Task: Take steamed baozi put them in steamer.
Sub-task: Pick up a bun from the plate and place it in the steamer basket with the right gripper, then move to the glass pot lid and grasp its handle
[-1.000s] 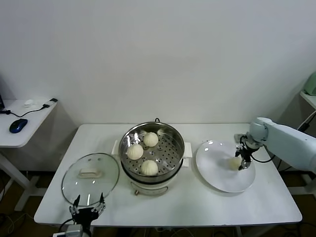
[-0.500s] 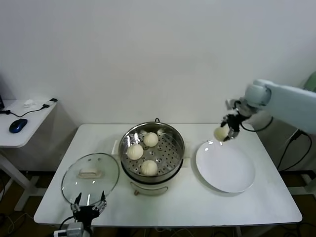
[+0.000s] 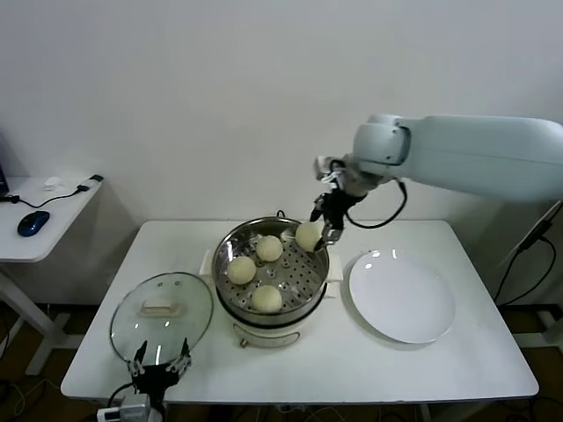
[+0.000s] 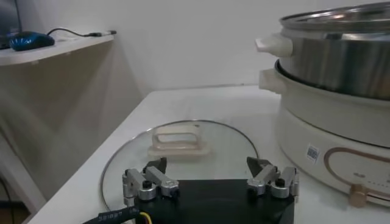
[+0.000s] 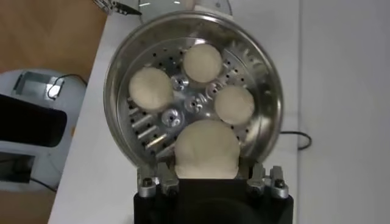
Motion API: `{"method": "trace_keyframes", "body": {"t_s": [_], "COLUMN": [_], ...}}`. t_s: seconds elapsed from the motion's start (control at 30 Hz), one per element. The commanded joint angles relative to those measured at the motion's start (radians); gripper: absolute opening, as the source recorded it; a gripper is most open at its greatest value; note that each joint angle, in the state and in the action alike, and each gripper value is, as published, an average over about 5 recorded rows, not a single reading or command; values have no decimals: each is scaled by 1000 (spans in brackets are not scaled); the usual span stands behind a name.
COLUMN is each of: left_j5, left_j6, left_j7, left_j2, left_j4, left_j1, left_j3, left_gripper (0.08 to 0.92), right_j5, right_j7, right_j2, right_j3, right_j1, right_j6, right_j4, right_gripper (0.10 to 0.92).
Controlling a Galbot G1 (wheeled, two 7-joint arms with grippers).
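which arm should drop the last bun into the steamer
Right. The right gripper already holds the fourth baozi over the steamer, above its free spot. The left gripper hangs open at the near table edge by the glass lid.

three baozi crowding the steamer floor, bare perforated patch at its right, plate bare

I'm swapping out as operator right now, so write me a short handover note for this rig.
Right gripper: shut on the fourth bun, held over the steamer's right rim.
Left gripper: open, idle at the table's front edge by the glass lid.
Done: three buns sit in the steamer; the plate is bare.
Left: lower and release the fourth bun into the free space.
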Motion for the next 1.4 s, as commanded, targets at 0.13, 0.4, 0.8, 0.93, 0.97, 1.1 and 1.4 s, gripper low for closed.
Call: {"method": "trace_keyframes", "body": {"t_s": [0.13, 0.4, 0.8, 0.93, 0.97, 1.1, 1.4], "left_j5": [0, 2, 0, -2, -2, -2, 2], "left_j6": [1, -3, -8, -9, -9, -8, 1], "left_j7": [0, -3, -4, -5, -5, -5, -2], "left_j2": [-1, -5, -10, -8, -9, -13, -12], "left_j4": [1, 5, 5, 5, 5, 0, -15], "left_j1": [0, 5, 10, 11, 11, 11, 17], "left_j3": [0, 1, -2, -5, -5, -4, -3], "left_gripper": [823, 823, 823, 823, 823, 823, 823], "right_j5": [-31, -79, -89, -82, -71, 34, 113], "right_j7": [111, 114, 95, 49, 26, -93, 238], "right_j2": [119, 116, 135, 120, 113, 57, -142], "right_j3": [-17, -4, 28, 35, 35, 64, 509], "right_j1": [-168, -238, -270, -234, -217, -148, -316], "right_j6": [-81, -57, -11, 42, 65, 138, 160], "right_j4": [-50, -117, -172, -173, -172, -169, -234], "right_gripper": [679, 679, 777, 815, 818, 822, 823]}}
